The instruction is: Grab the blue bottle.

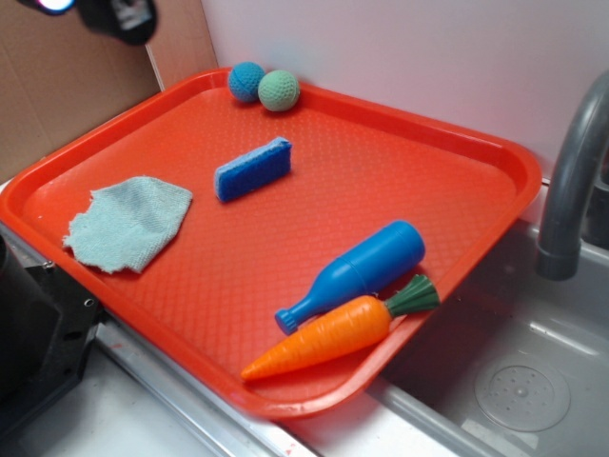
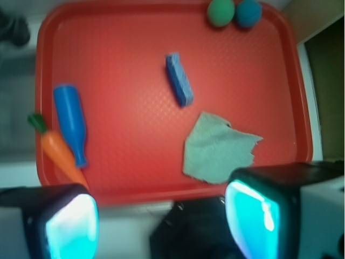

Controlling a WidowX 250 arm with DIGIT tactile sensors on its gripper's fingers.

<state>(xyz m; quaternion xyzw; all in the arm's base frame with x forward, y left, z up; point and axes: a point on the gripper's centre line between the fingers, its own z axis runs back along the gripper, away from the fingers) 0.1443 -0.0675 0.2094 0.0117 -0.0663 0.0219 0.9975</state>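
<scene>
Claw (image 2: 161,221) open, empty, high above tray (image 2: 135,178) edge. Bottle (image 2: 71,121) lay on tray, well apart, right of claw, touching carrot (image 2: 56,154). Nothing grasped yet; approach, descent, closing all remained.

The blue bottle (image 1: 363,272) (image 2: 71,120), smooth bright plastic (fat body, narrow flared neck), lies on its side on the red tray (image 1: 400,181) (image 2: 124,81), touching the carrot (image 1: 328,336) (image 2: 56,151).
</scene>
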